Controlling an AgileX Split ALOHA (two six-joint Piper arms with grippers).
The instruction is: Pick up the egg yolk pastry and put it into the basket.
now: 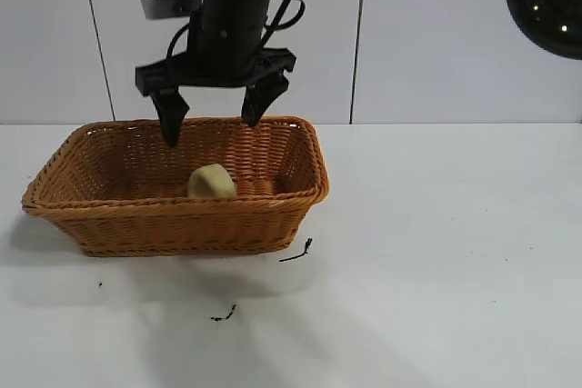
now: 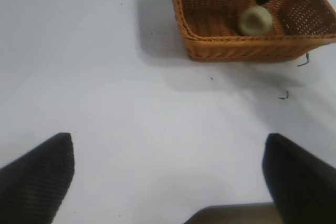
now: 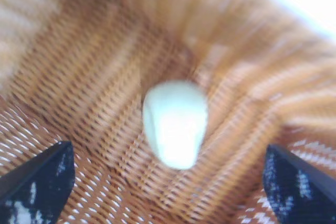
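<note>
Exterior view: the egg yolk pastry lies on the floor of the basket, close to the wall facing the camera. One gripper hangs directly above the basket, fingers spread apart and holding nothing, tips about level with the far rim. I take it for the right gripper, since the right wrist camera looks straight down into the basket. Two small dark scraps lie on the worktop just outside the basket's near corner.

Left wrist view: the left gripper sits over bare worktop, well apart from the basket, fingers wide open. Idle, by my reading. The basket and the pastry inside it show in the distance.

Right wrist view: wicker fills the picture; the pastry rests on the weave between the open fingers, untouched by either.

Judgement: placement appears done. What remains, I think, is only to lift the right arm clear of the basket.
</note>
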